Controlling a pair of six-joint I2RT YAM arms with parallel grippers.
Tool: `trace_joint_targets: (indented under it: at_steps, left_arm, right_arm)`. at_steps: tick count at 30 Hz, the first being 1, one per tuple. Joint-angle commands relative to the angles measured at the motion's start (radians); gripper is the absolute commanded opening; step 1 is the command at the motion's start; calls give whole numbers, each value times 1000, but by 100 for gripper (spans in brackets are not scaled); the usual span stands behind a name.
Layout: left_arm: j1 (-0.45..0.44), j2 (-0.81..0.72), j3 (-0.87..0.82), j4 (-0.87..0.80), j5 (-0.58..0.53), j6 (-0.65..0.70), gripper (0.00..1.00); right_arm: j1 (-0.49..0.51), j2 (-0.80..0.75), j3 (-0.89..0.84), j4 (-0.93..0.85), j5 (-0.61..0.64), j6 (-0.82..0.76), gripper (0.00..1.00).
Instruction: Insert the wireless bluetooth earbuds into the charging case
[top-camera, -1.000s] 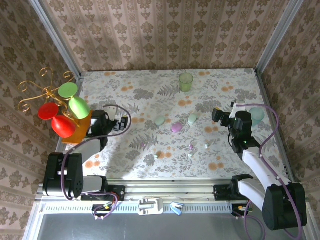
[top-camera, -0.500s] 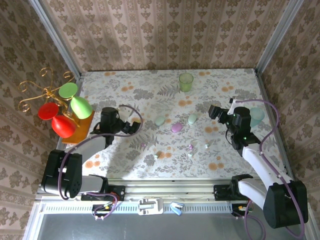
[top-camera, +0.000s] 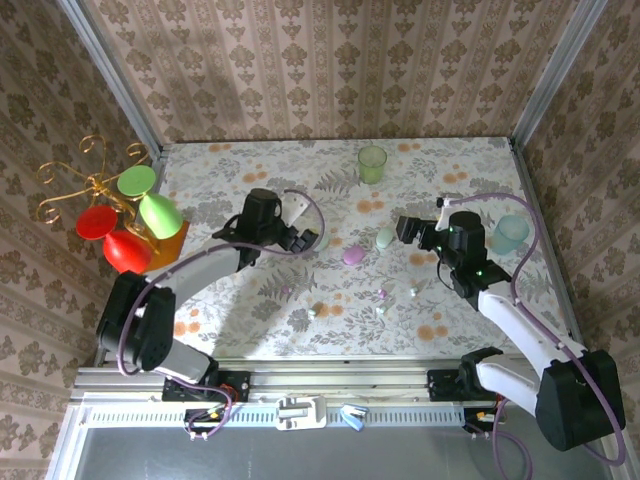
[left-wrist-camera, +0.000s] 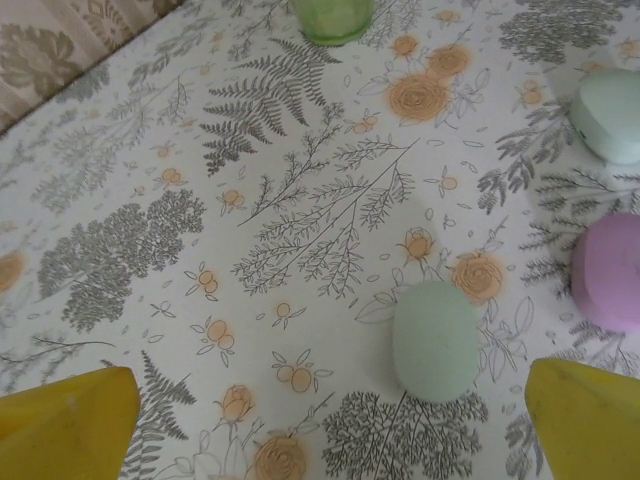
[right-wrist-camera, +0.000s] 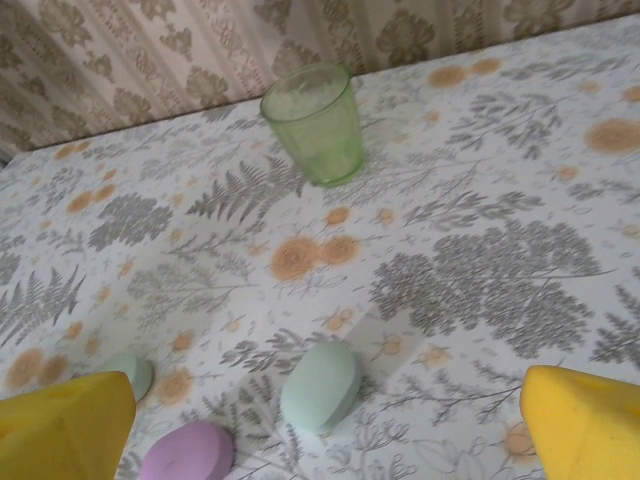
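Brass-coloured wire curls over the stand (top-camera: 130, 215) of red and green cups at the far left of the flowered surface (top-camera: 230, 300); to its right the left pincer (left-wrist-camera: 327, 415) hangs with its yellow fingers (left-wrist-camera: 70, 415) spread wide and nothing between them, the mint case (left-wrist-camera: 435, 340) lying just ahead of the gap, nearer the right finger; next comes the purple case (top-camera: 352, 256), then the pale case (right-wrist-camera: 320, 386), all three apparently shut; the right pincer (right-wrist-camera: 325, 422) faces the pale case, equally wide and empty. The wireless bluetooth earbuds (top-camera: 381, 294) lie scattered on the surface nearer the arm bases than the cases, well apart from both pincers; a green cup (top-camera: 372, 163) stands toward the far edge and a teal cup (top-camera: 511, 232) beside the right arm.

The likeliest trouble is the mint case squirting sideways; it is smooth and rounded, and sits off-centre in the gap, so one finger would touch first and push it away from the purple case. With both arms reaching into one small cluster, they could also knock each other; and no bud can go in while the lids stay closed.
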Motion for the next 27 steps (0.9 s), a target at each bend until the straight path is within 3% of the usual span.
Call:
trace_joint_targets:
  at_steps: [1,8,15,20,27]
  left_arm:
    - [1,81,70,-71,-5,-168,100]
    - [0,237,202,-166,28,-461,97]
    - [-4,338,216,-72,180,-749,84]
    - [-17,383,221,-40,220,-853,76]
    - [-64,394,195,24,298,-980,74]
  right_arm:
    - [26,32,45,-59,31,70,100]
    - [82,72,34,-61,65,123,100]
    - [89,84,30,-71,71,134,100]
    - [91,83,27,-74,70,136,100]
    - [93,84,18,-72,73,142,100]
